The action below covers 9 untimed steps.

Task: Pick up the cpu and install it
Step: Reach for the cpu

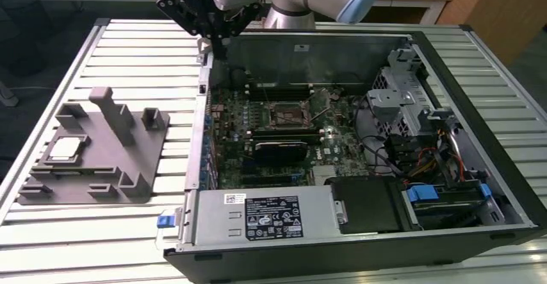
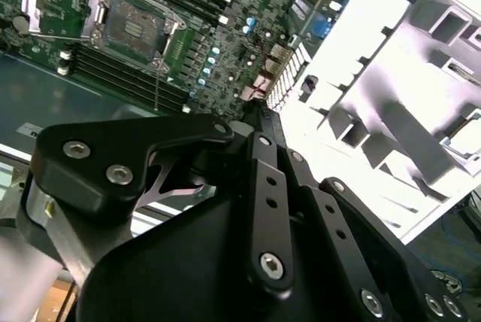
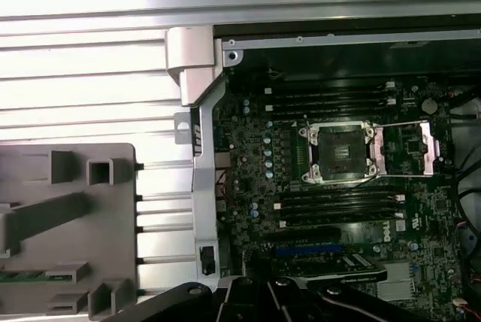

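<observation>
The exterior view looks down from high up over the whole desk [image 1: 128, 47] and the open computer case [image 1: 265, 217]. Both wrist views look down from nearer, past the gripper [image 2: 254, 123], the second one slanted. They share the socket [image 3: 338, 155] and the grey tray [image 3: 75, 262].

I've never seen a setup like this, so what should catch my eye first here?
An open computer case lies on the slatted table, a square socket in the middle of its green board. On the exterior view's left, a grey tray carries the small shiny cpu, not yet picked up. The black gripper hangs over the case's far corner on the tray's side.
</observation>
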Each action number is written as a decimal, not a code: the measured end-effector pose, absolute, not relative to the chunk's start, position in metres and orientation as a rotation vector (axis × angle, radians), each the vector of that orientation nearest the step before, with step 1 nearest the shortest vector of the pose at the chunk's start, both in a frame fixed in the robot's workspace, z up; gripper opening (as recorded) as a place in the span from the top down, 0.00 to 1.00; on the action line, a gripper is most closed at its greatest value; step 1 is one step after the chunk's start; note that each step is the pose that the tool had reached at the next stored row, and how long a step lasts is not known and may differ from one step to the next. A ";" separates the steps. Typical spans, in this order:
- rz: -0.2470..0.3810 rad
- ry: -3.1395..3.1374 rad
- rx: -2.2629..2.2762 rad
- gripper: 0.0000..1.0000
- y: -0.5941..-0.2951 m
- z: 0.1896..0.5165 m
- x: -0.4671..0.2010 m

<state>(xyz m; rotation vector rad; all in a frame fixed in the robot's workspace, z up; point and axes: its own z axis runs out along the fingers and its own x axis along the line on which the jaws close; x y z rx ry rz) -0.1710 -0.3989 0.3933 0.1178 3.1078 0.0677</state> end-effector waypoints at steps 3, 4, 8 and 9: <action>0.068 3.106 0.117 0.89 -0.399 0.393 -0.177; 0.068 3.105 0.117 0.89 -0.399 0.393 -0.179; 0.068 3.099 0.117 0.89 -0.399 0.393 -0.187; 0.068 3.098 0.117 0.89 -0.399 0.393 -0.189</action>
